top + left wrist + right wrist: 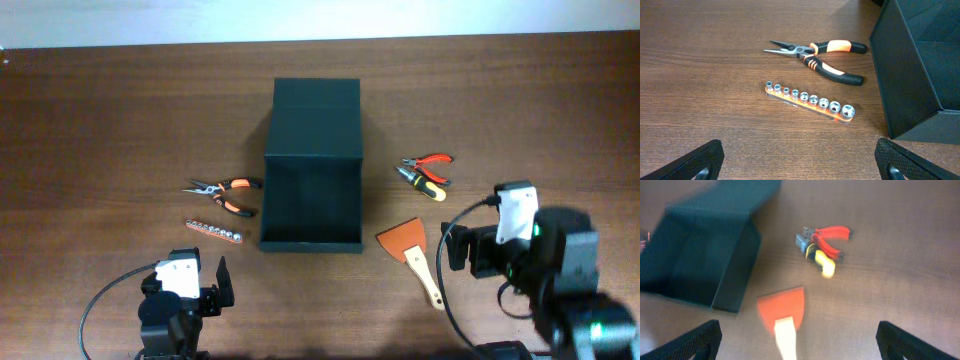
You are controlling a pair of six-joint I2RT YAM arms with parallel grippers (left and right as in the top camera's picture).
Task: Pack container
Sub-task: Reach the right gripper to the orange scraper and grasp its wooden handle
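The dark green-black container [311, 165] lies open in the table's middle, its flap lid at the far end; it also shows in the left wrist view [912, 75] and the right wrist view [700, 255]. Left of it lie orange-handled long-nose pliers [224, 193] [820, 55] and a socket rail [213, 231] [810, 102]. Right of it lie red pliers [428, 162] [827, 236], a yellow-black stubby screwdriver [421, 183] [820, 260] and an orange scraper [414, 254] [784, 315]. My left gripper [190, 285] [800, 165] is open and empty near the rail. My right gripper [462, 250] [797, 342] is open above the scraper's handle.
The brown wooden table [100, 130] carries everything. Its far edge meets a pale wall along the top of the overhead view. A black cable loops by each arm at the front edge.
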